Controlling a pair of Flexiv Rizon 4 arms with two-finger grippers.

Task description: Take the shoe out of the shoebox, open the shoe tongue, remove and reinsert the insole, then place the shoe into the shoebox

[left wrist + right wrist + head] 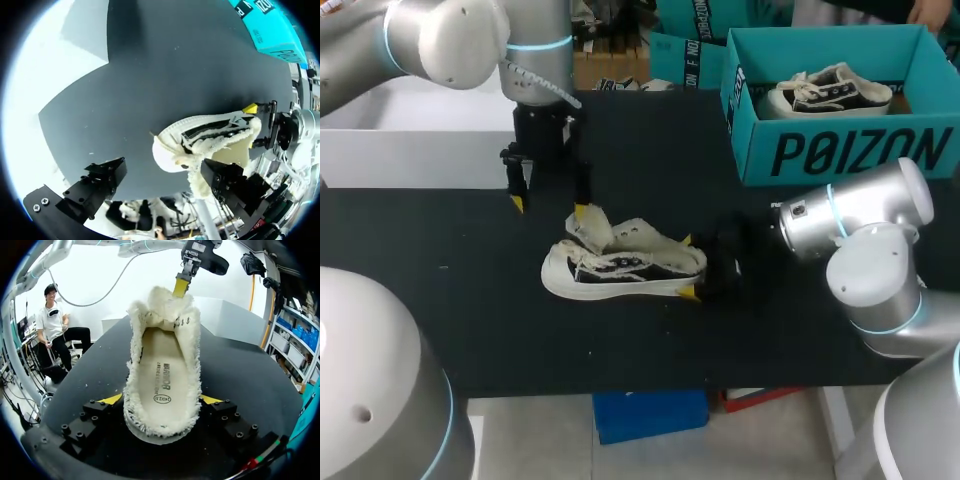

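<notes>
A white and black shoe (620, 268) lies on its sole mid-table on the black mat. My right gripper (688, 266) is shut on its heel, one yellow tip on each side. In the right wrist view the shoe (162, 365) points away from that gripper (160, 400), its insole (161, 380) flat inside and its tongue (162, 305) standing up. My left gripper (549, 207) hangs open over the toe end, with one fingertip (583, 211) against the raised tongue (592, 228). In the left wrist view the toe (167, 150) lies between the open fingers (227, 180).
The teal shoebox (840, 150) stands at the back right with a second shoe (830, 92) in it. A teal lid (685, 60) lies behind, beside the box. A white bin (410, 140) borders the mat at the back left.
</notes>
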